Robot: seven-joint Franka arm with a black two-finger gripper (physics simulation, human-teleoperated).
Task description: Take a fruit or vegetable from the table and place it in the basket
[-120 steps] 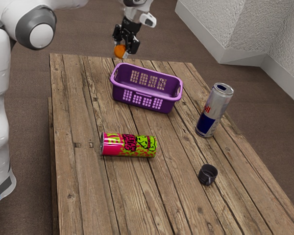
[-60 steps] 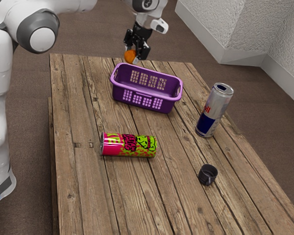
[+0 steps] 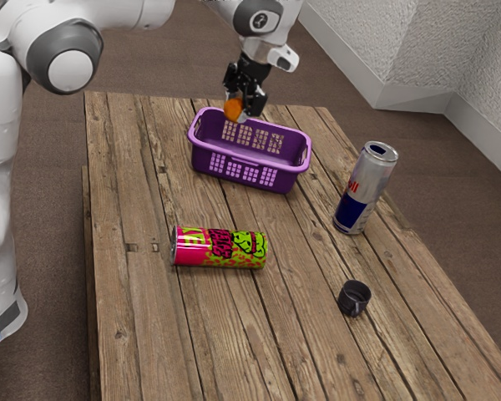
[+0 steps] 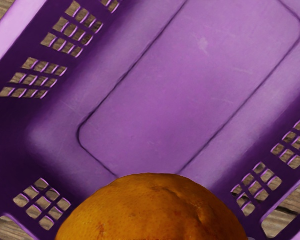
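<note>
Suspending above the basket [image 3: 249, 158] an orange [image 4: 152, 210], jaws closed against its sides; lifting complete, lowering and release remaining.

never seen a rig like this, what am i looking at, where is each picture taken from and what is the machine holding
The machine is a white jointed robot arm, drawn by a simulator. At its end is a black two-fingered tool, closed on a round orange fruit.

The exterior view comes from a camera at the arm's side. The wrist view comes from a camera on the arm's hand, looking down into a purple plastic basket with the fruit at the picture's edge.

The basket stands on a wooden plank table. Also on the table are a pink and green drinks can lying on its side, a silver and blue can standing upright, and a small black mug.
</note>
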